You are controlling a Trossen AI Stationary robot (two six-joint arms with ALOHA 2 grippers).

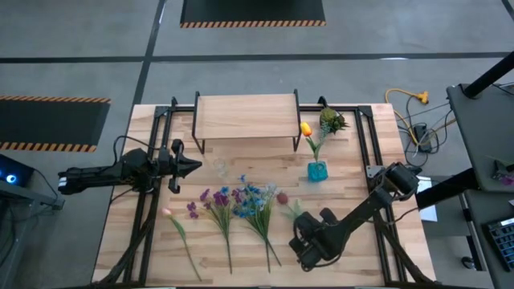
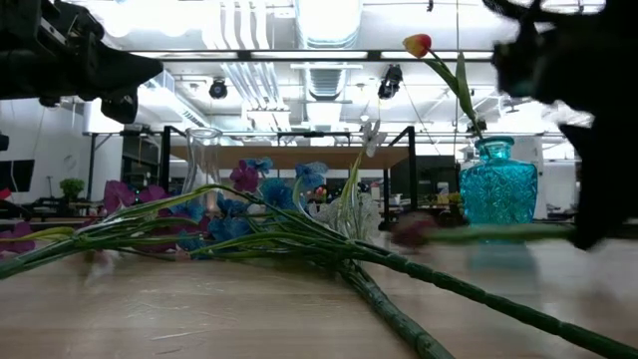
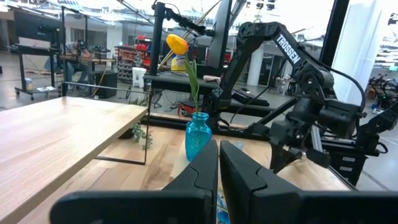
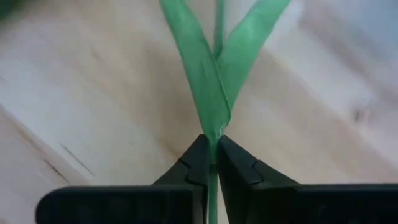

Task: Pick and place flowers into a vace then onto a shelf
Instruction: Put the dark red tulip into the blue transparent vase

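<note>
My right gripper [image 1: 305, 234] is near the table's near edge, shut on a green-stemmed flower with a dark red bloom [image 1: 283, 197]. Purple flowers [image 1: 213, 201], blue ones [image 1: 253, 197] and a pink one [image 1: 167, 212] lie flat on the table to its left. A blue glass vase [image 1: 317, 170] stands upright and holds an orange tulip [image 1: 306, 128]. A clear glass vase [image 1: 218, 166] stands in front of the shelf [image 1: 245, 116]. My left gripper [image 1: 193, 166] hovers shut beside the clear vase and touches nothing. My right gripper pinches the flower's stem [image 4: 213, 142] between its two fingers, just below where two long leaves fork. The fingers [image 4: 194, 163] come from above, pointing down, and lie across the stem. The stem [image 2: 498, 234] runs about level; I cannot tell whether the bloom [image 2: 414, 231] is clear of the table.
A short green spiky sprig [image 1: 332, 120] lies by the shelf's right end. Black frame rails [image 1: 365, 140] run along the table's left and right sides. Bare wood [image 1: 120, 233] shows at the near left corner.
</note>
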